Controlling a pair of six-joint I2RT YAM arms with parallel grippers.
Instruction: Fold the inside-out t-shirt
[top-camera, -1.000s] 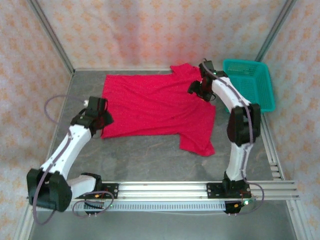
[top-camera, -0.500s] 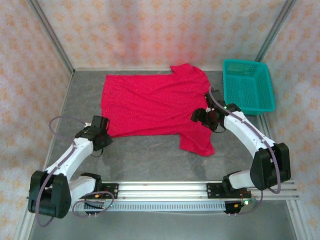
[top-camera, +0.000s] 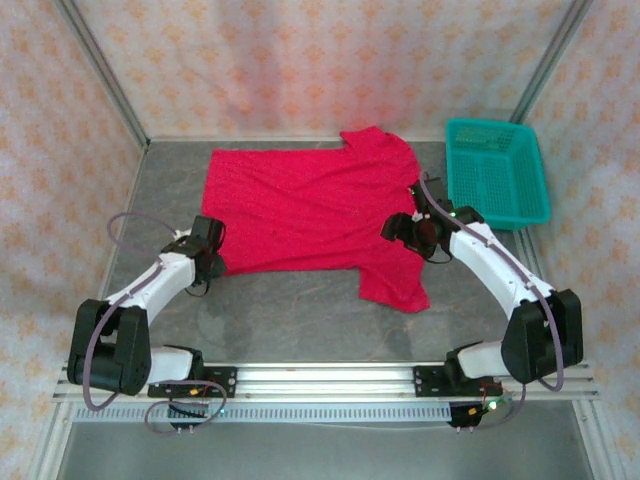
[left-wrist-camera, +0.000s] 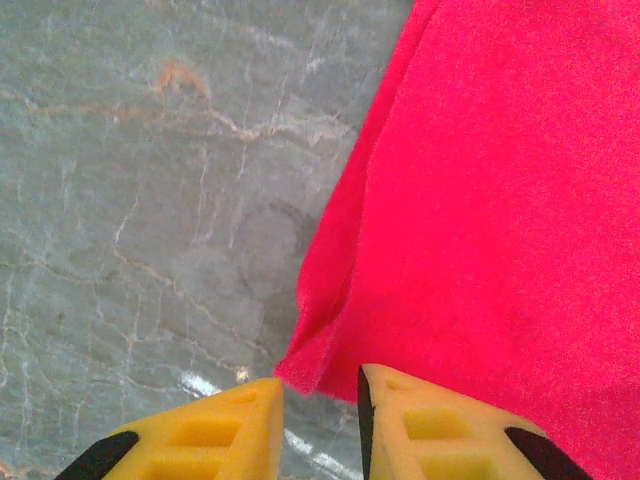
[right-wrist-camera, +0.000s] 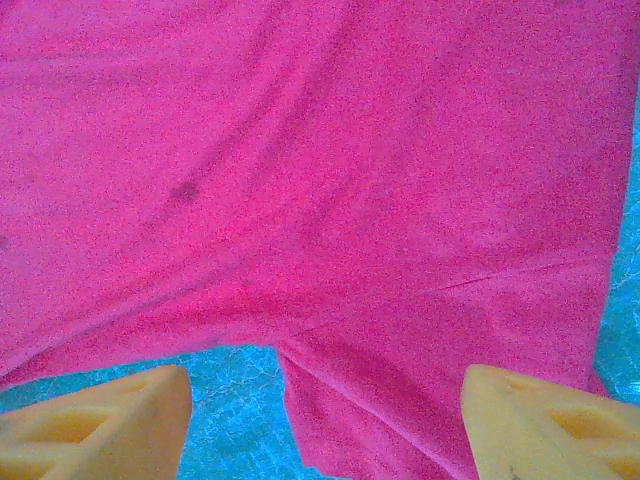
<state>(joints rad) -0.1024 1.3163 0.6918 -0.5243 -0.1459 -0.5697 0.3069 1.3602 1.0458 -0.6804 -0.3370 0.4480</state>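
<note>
One bright red cloth t-shirt corner sits just ahead of my narrow-gapped left gripper. Wide-open right gripper over the armpit.

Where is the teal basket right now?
In the top external view, the teal basket sits at the far right corner of the table, a small gap to the right of the red t-shirt.

Bare counter lies open between the red t-shirt and the near rail; the teal basket blocks the far right corner.
</note>
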